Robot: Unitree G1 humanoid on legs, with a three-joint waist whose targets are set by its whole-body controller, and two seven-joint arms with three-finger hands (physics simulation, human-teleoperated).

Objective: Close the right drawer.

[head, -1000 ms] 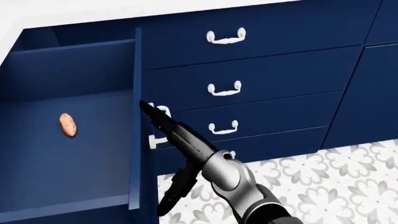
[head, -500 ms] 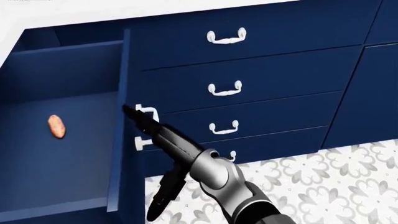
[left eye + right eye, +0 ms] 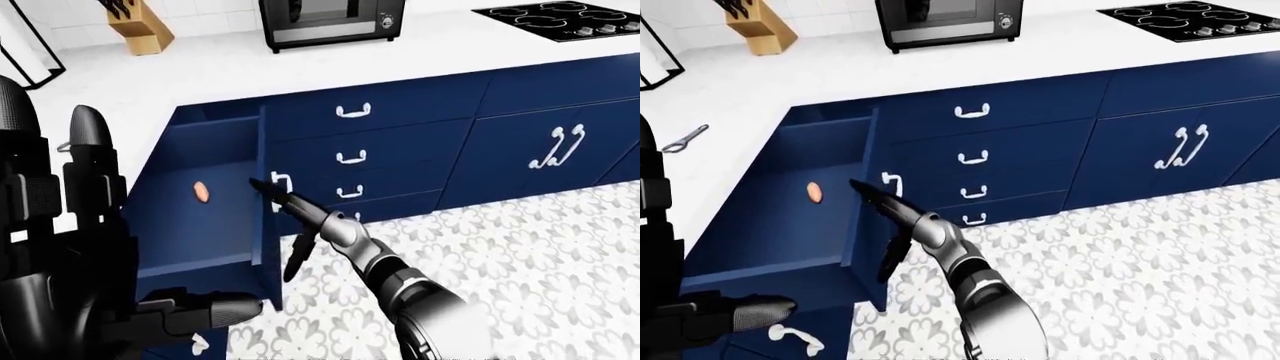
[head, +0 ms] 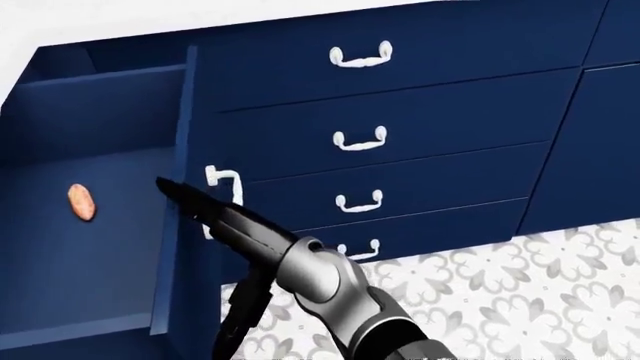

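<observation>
Head view shows the navy blue pulled-out drawer (image 4: 90, 225) filling the left side, with its front panel (image 4: 180, 187) seen edge-on and a white bracket handle (image 4: 226, 180) on its outer face. A small orange oval object (image 4: 80, 202) lies on the drawer floor near the left edge. The robot's right hand (image 4: 215, 221), black and slim on a grey metal wrist (image 4: 320, 281), has 2 long fingers (image 4: 185, 193) stretched straight and laid against the front panel beside the handle, with a 3rd finger hanging down below; the hand is released, grasping nothing. To the right of the drawer stands a stack of 4 closed navy drawers with white handles (image 4: 360, 139). In the left-eye view the left hand (image 3: 70, 247) fills the left side, black fingers spread loose and holding nothing, level with the drawer's near end. The white countertop (image 3: 300, 64) carries a black toaster oven (image 3: 332, 19), a wooden knife block (image 3: 135, 30) and a black cooktop (image 3: 560, 19). Below lies a grey-and-white patterned tile floor (image 3: 520, 262).
</observation>
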